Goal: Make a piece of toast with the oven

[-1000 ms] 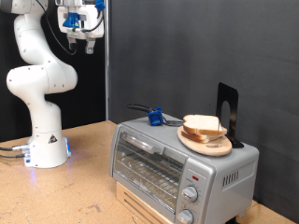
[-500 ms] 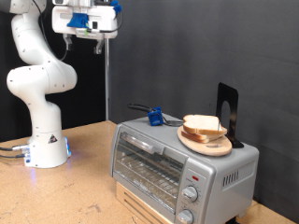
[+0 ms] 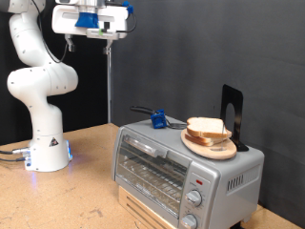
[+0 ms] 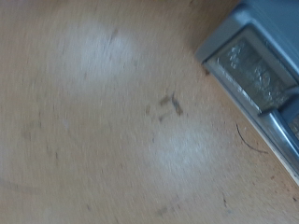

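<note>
Moved toward exterior view's right since earlier, claw (image 3: pixel 102 35) hangs high, grip open, empty; piece of toast (image 3: pixel 206 128) sits on plate (image 3: pixel 212 147) atop oven (image 3: pixel 187 166), door shut, so approach w/ clearance.

- The gripper (image 3: pixel 107 36) hangs near the exterior view's top edge; its jaws are parted.
- The wrist view is blurred; only a corner of the oven (image 4: pixel 254 70) shows, cut off by the edge.
- The lower slice of toast (image 3: pixel 215 145) is mostly hidden under the upper slice (image 3: pixel 205 126).
</note>
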